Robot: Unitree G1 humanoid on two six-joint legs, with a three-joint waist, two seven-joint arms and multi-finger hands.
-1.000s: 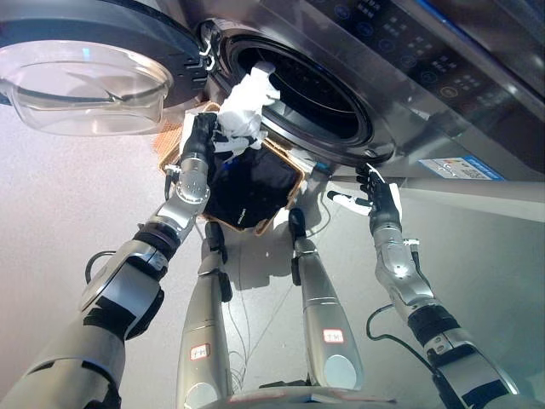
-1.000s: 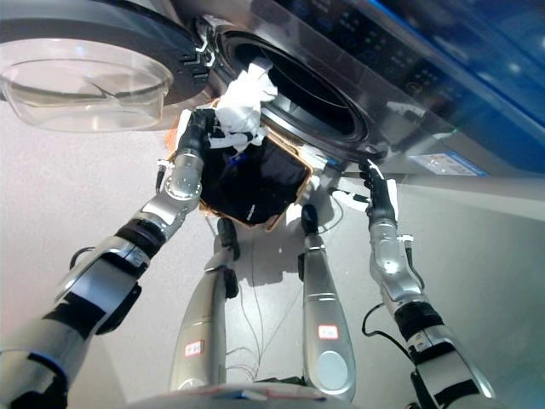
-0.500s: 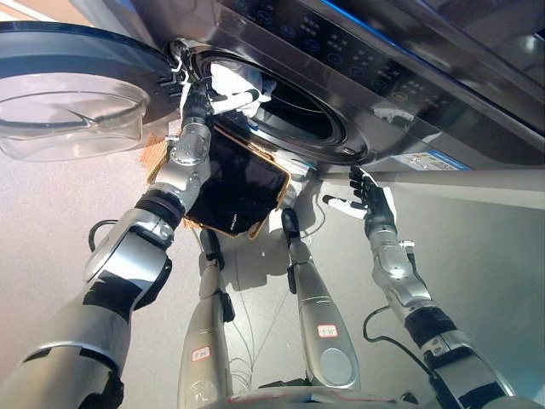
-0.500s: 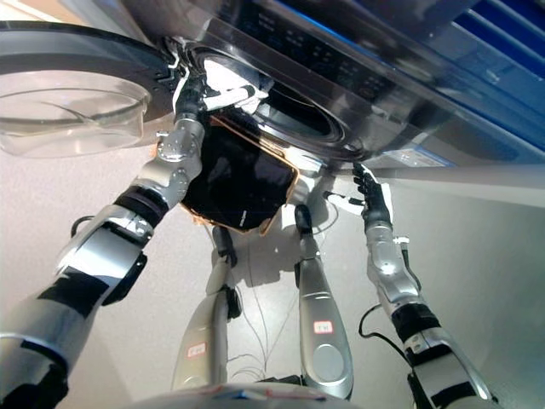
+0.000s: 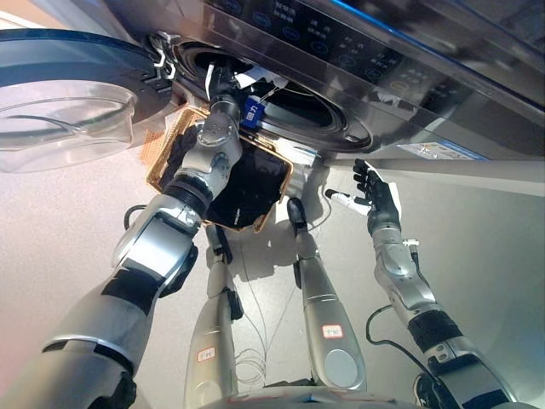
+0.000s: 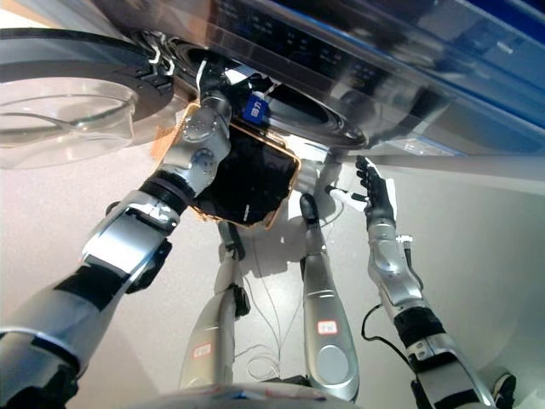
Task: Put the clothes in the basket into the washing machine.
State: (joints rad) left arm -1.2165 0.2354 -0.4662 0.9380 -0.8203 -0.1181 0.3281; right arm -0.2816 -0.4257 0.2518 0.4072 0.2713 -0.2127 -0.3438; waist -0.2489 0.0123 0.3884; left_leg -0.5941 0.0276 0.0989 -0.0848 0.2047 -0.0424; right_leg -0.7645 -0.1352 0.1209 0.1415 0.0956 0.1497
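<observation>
1. Our landmark, the washing machine (image 5: 358, 51), stands open, its door (image 5: 68, 94) swung left.
2. The basket (image 5: 247, 187) sits just below its opening.
3. Our left hand (image 5: 223, 85) has pushed the white garment inside the opening since a second ago; grip unclear.
4. Our right hand (image 5: 375, 192), fingers spread, hovers below-right.
</observation>
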